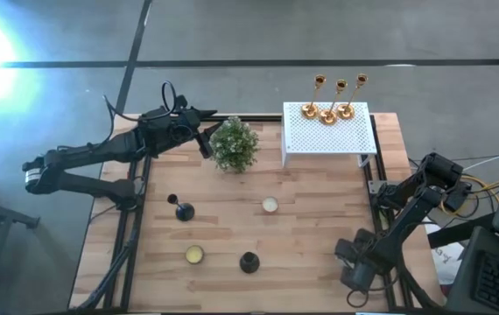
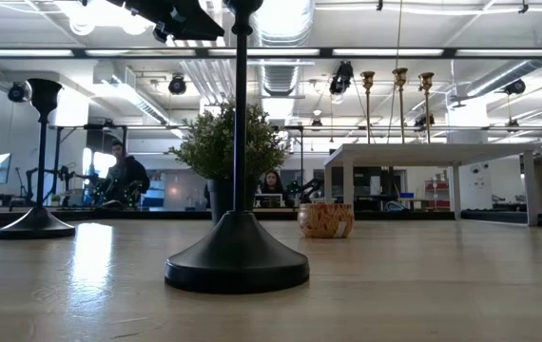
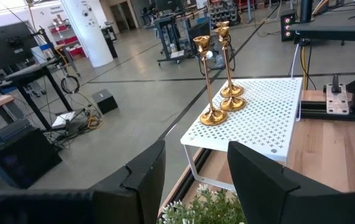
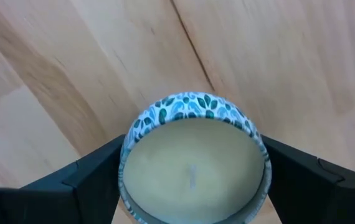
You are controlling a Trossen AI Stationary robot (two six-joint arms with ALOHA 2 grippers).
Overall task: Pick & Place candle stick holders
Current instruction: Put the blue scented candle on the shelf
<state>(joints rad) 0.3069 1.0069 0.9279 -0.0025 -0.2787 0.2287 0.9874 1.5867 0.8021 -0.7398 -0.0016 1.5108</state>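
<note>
Two black candle stick holders stand on the worktop and, we judge, are the ones left to move. Three gold candle stick holders already stand close together on the white perforated box.

Starting on the left, the left pincer hovers above the far edge of the worktop. Its fingers are well apart and hold nothing, and it looks over the plant toward the box. To do this step well, we think it should draw back toward the nearer black holder and come down around the slim stem. It should grip low, near the base, so that the tall piece does not swing or tip. It should then lift straight up.

A small candle tin lies just in front of that holder, near enough to get nudged. Next, the bushy potted plant stands between the holder and the box, so the carry must clear its leaves. The second black holder waits near the front edge, and another candle sits mid-worktop. On the box, the gold bases fill the far part, so we would set down on the bare near part.

At the far right, the right pincer appears closed on a patterned tin.
</note>
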